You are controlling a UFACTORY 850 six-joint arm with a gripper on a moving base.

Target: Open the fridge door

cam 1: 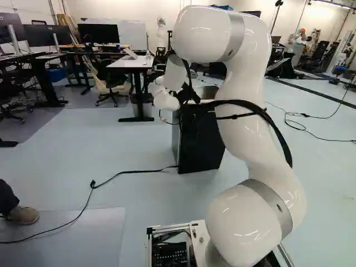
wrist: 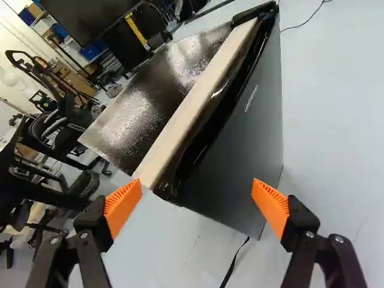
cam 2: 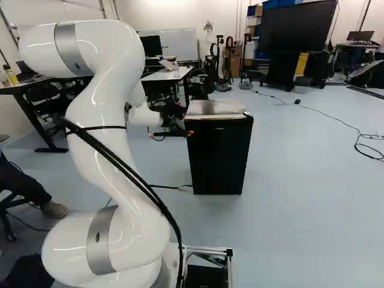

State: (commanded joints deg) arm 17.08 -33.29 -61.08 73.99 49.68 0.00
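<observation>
Right base view: white, jointed arm [cam 2: 99, 138] seen at left | black two-fingered gripper [cam 2: 171, 133] with orange pads [wrist: 123, 205] held open, contact unclear | black, boxy, grey-topped fridge [cam 2: 213, 108] placed beside it on pale blue floor [cam 2: 306, 210], black door [cam 2: 219, 157] closed.

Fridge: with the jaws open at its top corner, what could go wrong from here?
Closing the open jaws might catch the pale top edge of the fridge along with the door, or slip off the corner. The cable on the floor beside it could snag if the base drives nearer.
</observation>
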